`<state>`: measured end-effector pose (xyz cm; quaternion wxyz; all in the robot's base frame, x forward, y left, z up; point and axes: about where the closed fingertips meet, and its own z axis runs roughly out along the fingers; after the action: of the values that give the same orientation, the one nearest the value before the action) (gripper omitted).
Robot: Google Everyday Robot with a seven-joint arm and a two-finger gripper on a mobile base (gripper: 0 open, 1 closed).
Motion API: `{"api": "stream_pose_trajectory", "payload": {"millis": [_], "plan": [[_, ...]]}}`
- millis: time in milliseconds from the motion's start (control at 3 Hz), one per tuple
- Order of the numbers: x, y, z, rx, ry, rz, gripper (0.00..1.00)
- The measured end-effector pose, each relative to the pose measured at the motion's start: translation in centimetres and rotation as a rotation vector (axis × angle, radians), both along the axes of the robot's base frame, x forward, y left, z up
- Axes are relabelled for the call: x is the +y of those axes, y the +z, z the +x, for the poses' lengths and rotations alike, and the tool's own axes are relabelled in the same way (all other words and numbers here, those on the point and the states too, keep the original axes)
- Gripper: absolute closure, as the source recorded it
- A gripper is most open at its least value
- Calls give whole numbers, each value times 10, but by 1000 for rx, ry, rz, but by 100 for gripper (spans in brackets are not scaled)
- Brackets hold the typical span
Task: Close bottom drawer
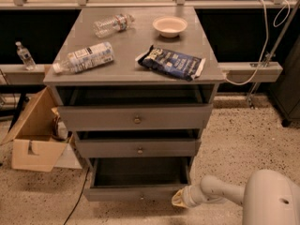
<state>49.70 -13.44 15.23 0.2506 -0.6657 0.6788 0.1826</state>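
The bottom drawer (136, 192) juts out past the table's (126, 55) front edge, with its long front running left to right. The hand (180, 198) sits at that front's right end, below the table's front right corner; I cannot tell whether it is apart or together. Closing the drawer likely needs a push straight back toward the rear edge.

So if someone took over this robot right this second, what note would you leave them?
Gripper: low down, at the right end of the bottom drawer front. I cannot tell whether it touches the front.
Bottom drawer: pulled well out, with its dark inside showing.
Done: gripper is in place at the drawer front.
Left: push the front in until the drawer is shut.
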Motion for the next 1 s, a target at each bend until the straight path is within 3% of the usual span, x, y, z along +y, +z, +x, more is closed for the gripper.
{"api": "stream_pose_trajectory", "payload": {"millis": [333, 667, 1000], "plan": [[-2, 0, 24, -23, 2, 25, 100], [-2, 1, 22, -23, 2, 25, 100], [-6, -1, 46, -36, -6, 45, 100]]}}
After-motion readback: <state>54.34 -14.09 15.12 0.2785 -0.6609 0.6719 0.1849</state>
